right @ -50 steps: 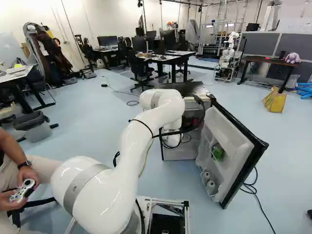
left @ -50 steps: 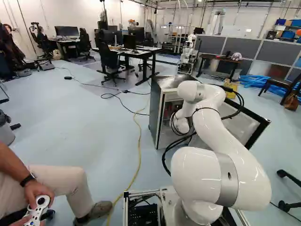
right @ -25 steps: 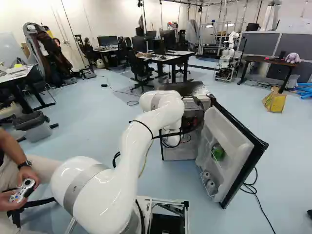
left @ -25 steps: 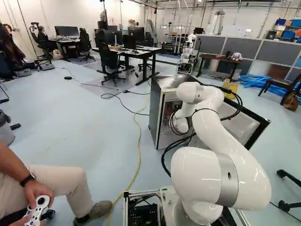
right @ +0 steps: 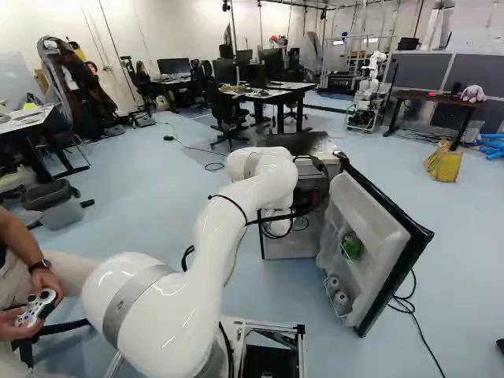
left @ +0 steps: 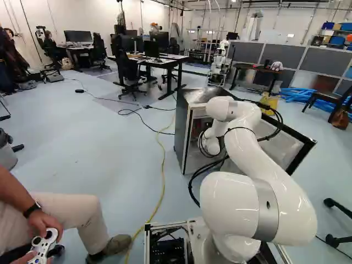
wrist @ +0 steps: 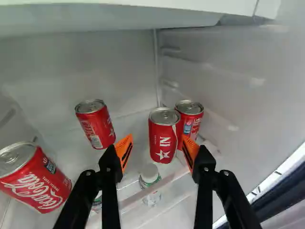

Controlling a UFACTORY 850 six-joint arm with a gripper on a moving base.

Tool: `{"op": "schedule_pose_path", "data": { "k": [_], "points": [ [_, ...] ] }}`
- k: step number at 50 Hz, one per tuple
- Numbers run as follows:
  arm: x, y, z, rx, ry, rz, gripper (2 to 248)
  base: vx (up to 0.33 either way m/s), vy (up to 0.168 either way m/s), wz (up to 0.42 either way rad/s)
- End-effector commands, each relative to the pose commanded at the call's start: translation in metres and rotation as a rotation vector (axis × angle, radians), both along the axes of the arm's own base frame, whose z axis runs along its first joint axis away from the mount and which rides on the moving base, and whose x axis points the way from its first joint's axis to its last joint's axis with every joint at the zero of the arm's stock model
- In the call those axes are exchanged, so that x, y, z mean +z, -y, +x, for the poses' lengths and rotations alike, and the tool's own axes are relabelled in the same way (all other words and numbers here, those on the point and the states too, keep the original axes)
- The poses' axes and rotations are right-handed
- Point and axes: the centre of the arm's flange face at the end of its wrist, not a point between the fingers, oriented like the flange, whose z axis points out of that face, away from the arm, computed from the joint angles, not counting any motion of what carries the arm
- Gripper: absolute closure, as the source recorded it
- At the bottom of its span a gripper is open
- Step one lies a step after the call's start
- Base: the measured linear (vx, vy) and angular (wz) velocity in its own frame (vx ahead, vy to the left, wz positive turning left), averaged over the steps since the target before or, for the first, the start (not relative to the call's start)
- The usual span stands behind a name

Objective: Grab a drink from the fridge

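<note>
The fingers [wrist: 125, 151] are spread wide inside the fridge [left: 183, 132], orange pads facing each other, and they grip nothing. 4 red cans stand around them.

1, the middle can [wrist: 163, 138], is upright ahead of the gap between the fingertips; whether either pad touches it, I cannot tell. Just behind it is the rear can [wrist: 192, 114], partly hidden, beyond the tip of 1 finger. The far can [wrist: 96, 125] stands beyond the tip of the other finger, out to its outer side. The near can [wrist: 35, 179] is on that same outer side, farther from the gap.

Between the fingers and lower than the middle can, a small bottle [wrist: 150, 174] with a white cap shows through or beside a clear shelf edge [wrist: 167, 180]; I cannot tell which.

The white arm [right: 216, 244] reaches into the fridge from the front. Beside the arm, outside the cabinet holding the fingers, the fridge door [right: 366, 209] hangs open, with a green item [right: 353, 247] in its rack.
</note>
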Motion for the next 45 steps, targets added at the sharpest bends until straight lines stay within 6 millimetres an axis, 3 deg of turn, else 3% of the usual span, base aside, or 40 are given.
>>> {"op": "schedule_pose_path", "data": {
  "k": [45],
  "points": [
    [-0.007, 0.003, 0.011, -0.017, 0.002, 0.004, 92, 0.000, 0.000, 0.000]
  ]
}}
